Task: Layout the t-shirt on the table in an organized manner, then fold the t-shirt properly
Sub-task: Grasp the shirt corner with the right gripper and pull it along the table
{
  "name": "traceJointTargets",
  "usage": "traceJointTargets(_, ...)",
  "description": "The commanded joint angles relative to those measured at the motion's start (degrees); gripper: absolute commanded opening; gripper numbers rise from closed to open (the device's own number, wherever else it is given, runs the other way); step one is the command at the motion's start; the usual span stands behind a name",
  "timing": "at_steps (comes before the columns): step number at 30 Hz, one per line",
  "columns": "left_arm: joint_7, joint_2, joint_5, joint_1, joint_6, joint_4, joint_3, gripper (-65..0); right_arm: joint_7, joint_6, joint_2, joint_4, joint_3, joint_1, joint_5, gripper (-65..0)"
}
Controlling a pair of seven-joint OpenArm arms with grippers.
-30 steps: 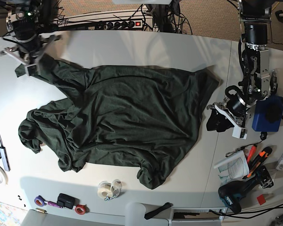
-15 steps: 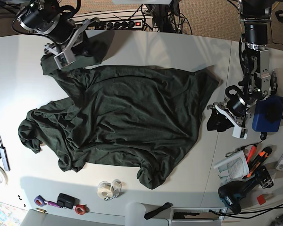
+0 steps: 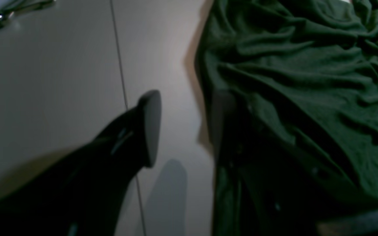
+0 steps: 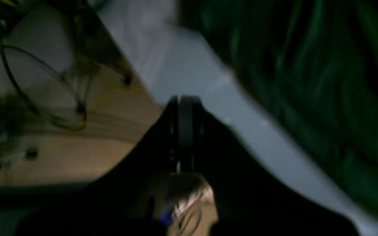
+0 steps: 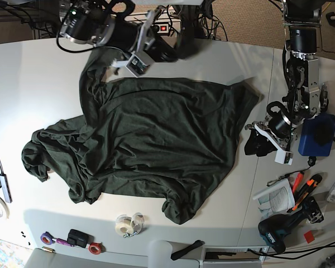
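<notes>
A: Right gripper (image 5: 181, 46) sits over the far edge of the table (image 5: 22, 84), its jaws pressed together in the right wrist view. I can tell from these frames that some cloth is pinched between them.

B: And the t-shirt (image 5: 145, 139)?

A: Spread across the middle of the table, rumpled at the near-left corner. A strip of it rises from the far-left part towards the right arm, so the bulk lies below and nearer the camera than that gripper.

B: What about the other side?

A: Left gripper (image 5: 263, 140) hangs just off the shirt's right edge, jaws apart, nothing between them. In the left wrist view, one finger (image 3: 149, 127) stands over bare table beside the seam, with the green fabric (image 3: 294, 98) right next to it.
</notes>
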State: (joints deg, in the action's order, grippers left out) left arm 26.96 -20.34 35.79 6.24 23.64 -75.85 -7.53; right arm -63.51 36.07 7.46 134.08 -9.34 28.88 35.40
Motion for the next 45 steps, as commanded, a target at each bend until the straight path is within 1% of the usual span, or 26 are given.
traceJointTargets(1, -1.3, -0.8, 0.9, 1.1, 0.4, -1.0, -0.3, -39.0, 2.6, 0.8, 0.0, 0.9, -0.9, -0.7, -0.3, -65.0)
traceJointTargets(3, -1.3, -0.8, 0.9, 1.1, 0.4, -1.0, -0.3, -39.0, 3.8, 0.8, -0.3, 0.9, -2.7, -2.1, -2.1, -65.0)
traceJointTargets(7, -1.3, -0.8, 0.8, 1.1, 0.4, -1.0, -0.3, -39.0, 3.7, 0.7, -0.3, 0.9, -6.0, -3.1, -3.0, -65.0)
traceJointTargets(10, -1.3, -0.8, 0.8, 1.1, 0.4, -1.0, -0.3, -39.0, 3.7, 0.0, -0.3, 0.6, -9.2, -3.2, -5.9, -65.0)
traceJointTargets(15, -1.3, -0.7, 0.9, 1.1, 0.4, -1.0, -0.3, -39.0, 4.3, -0.1, -0.3, -6.4, -14.1, -4.1, -10.8, -65.0)
traceJointTargets(19, -1.3, -0.8, 0.7, 1.0, 0.4, -1.0, -0.3, -39.0, 4.4, -0.4, -0.3, -8.3, -15.9, -6.8, -11.1, -65.0)
traceJointTargets(22, -1.3, -0.8, 0.2, 1.1, 0.4, -1.0, -0.3, -39.0, 4.4, -3.4, -0.3, -8.6, -16.1, -8.9, -11.1, -65.0)
traceJointTargets(23, -1.3, -0.8, 0.2, 1.1, 0.4, -1.0, -0.3, -39.0, 4.4, -3.9, -0.3, -8.6, -16.1, -9.5, -11.3, -65.0)
traceJointTargets(26, -1.3, -0.8, 0.2, 1.1, 0.4, -1.0, -0.3, -39.0, 4.3, -4.0, -0.5, -8.6, -16.3, -10.7, -11.3, -65.0)
traceJointTargets(31, -1.3, -0.8, 0.2, 1.1, 0.4, -1.0, -0.3, -39.0, 4.2, -4.0, -2.4, -8.6, -16.6, -10.8, -11.8, -65.0)
traceJointTargets(35, -1.3, -0.8, 0.2, 1.1, 0.4, -1.0, -0.3, -39.0, 5.8, -4.0, -3.9, -8.8, -16.6, -10.8, -13.6, -65.0)
traceJointTargets(39, -1.3, -0.7, 0.3, 1.1, 0.4, -1.0, -0.3, -39.0, 7.3, -3.9, -5.8, -11.7, -16.6, -11.0, -13.8, -65.0)
traceJointTargets(45, -1.3, -0.8, 0.2, 1.1, 0.3, -1.0, -0.3, -39.0, 8.5, -0.8, -8.4, -19.3, -16.6, -11.9, -13.7, -65.0)
